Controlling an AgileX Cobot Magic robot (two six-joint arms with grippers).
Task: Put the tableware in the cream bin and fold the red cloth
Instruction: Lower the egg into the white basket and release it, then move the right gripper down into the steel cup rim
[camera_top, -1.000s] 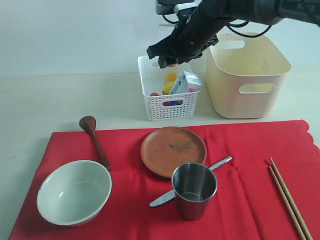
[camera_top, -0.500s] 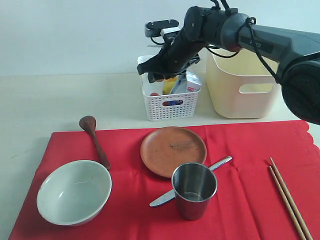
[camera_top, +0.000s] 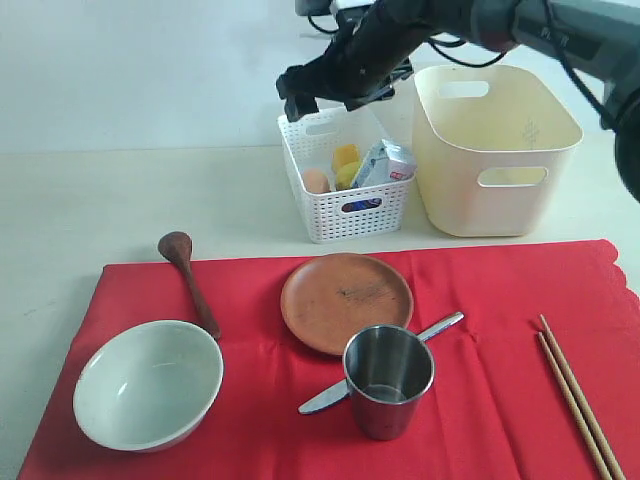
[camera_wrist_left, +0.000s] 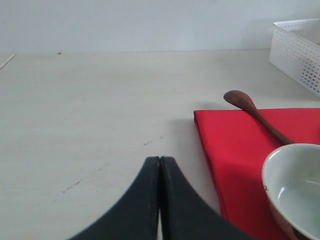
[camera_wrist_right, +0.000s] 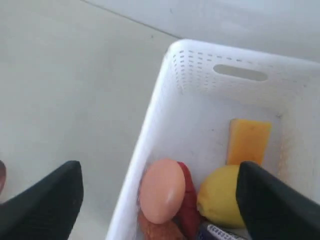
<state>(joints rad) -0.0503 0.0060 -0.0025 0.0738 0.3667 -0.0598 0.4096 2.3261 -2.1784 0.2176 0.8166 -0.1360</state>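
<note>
Nothing of the task looked done: the tall cream plastic bin (camera_top: 450, 195) stood at the back right with no tableware showing inside, just beside a white lattice basket (camera_top: 385, 215) of food. All six pieces lay on the flat, unfolded bright red cloth (camera_top: 500, 300) — a pale green-white bowl (camera_top: 148, 383) front left, a dark wooden spoon (camera_top: 190, 275) behind it with its head out on the pale table (camera_wrist_left: 75, 125), a terracotta round plate (camera_top: 346, 300) in the middle, a steel cup (camera_top: 389, 380) in front of a metal knife (camera_top: 440, 327), and wooden chopsticks (camera_top: 575, 395) at the right. The right gripper (camera_wrist_right: 157, 172) hung above the basket, jaws wide apart and empty; the left gripper (camera_wrist_left: 159, 165) was pressed closed on nothing, over bare table beside the cloth.
</note>
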